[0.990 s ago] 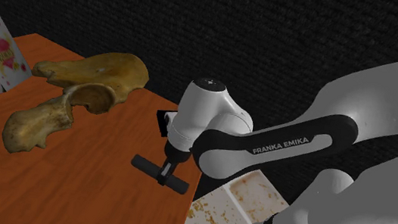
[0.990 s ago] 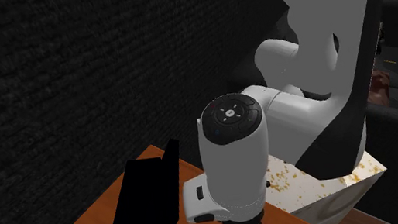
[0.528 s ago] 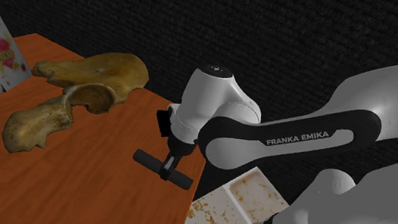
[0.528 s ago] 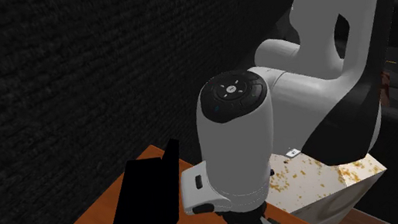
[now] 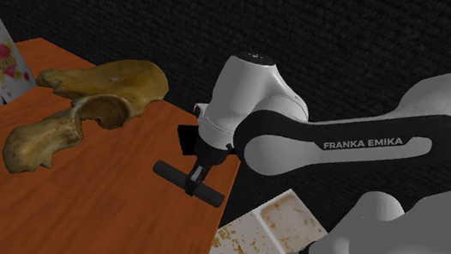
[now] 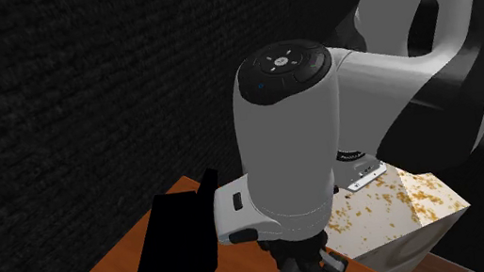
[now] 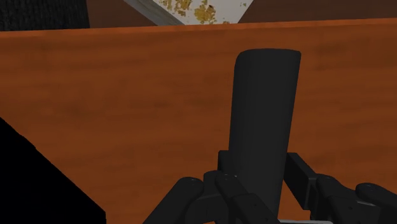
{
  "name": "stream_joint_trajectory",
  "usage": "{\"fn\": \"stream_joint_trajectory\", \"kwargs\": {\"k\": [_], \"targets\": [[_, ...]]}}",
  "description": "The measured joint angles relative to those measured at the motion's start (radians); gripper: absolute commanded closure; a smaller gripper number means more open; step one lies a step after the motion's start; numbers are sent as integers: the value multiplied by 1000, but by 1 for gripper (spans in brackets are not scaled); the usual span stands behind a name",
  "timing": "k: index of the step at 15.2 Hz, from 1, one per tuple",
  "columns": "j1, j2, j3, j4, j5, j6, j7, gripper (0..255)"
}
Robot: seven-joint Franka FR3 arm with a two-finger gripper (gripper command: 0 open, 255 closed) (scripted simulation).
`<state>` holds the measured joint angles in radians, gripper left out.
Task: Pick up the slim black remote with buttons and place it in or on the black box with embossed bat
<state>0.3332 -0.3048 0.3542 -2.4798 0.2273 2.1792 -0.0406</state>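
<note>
Orange-brown wood makes the worktop (image 5: 94, 212). A black box (image 6: 177, 242) stands on it, close to the dark wall. Just beside the box, on the side toward the white speckled stand (image 6: 400, 206), the black gripper (image 5: 197, 177) points down, and its fingers (image 7: 188, 194) are clamped on a slim black remote (image 5: 171, 174) near its middle. The remote lies about level; whether it touches the worktop cannot be told. A large tan bone (image 5: 87, 112) rests well apart from the box.
</note>
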Motion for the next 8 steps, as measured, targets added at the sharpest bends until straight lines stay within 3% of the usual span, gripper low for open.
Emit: {"fn": "stream_joint_trajectory", "kwargs": {"k": [8], "targets": [[-1,-56,-17,65,-2,-120,1,255]]}}
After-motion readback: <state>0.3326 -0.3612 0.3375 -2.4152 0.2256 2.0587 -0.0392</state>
